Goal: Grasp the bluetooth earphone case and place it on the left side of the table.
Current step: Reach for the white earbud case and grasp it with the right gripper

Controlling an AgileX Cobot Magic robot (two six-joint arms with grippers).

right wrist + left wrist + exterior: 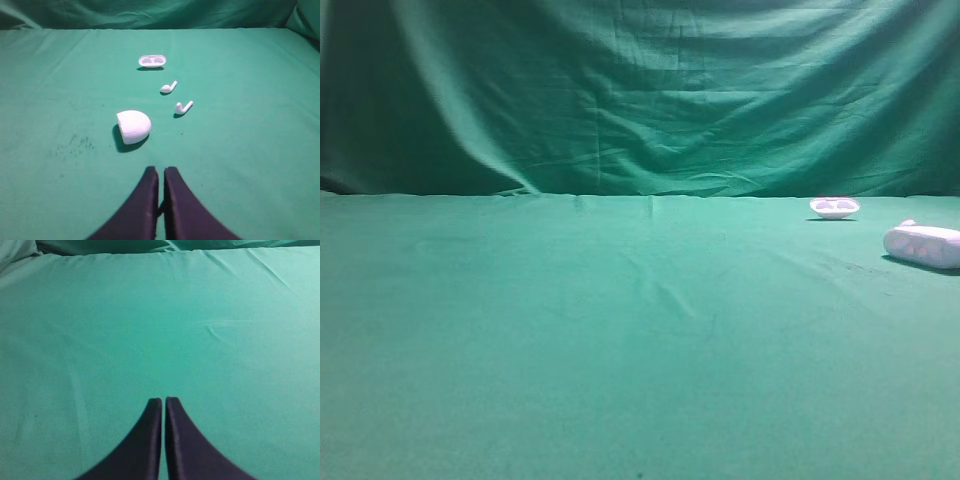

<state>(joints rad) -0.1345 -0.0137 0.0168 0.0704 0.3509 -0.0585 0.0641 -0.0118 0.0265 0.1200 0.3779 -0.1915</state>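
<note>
The white earphone case [923,244] lies on the green table [620,330] at the far right edge of the high view. In the right wrist view the case [134,126] lies end-on, just ahead and slightly left of my right gripper [161,171], which is shut and empty. My left gripper [163,400] is shut and empty over bare green cloth [150,330]. Neither gripper shows in the high view.
A small shallow white tray [834,207] with two hollows sits behind the case; it also shows in the right wrist view [152,61]. Two loose white earbuds [168,88] [183,107] lie between tray and case. A green draped backdrop [640,90] rises behind.
</note>
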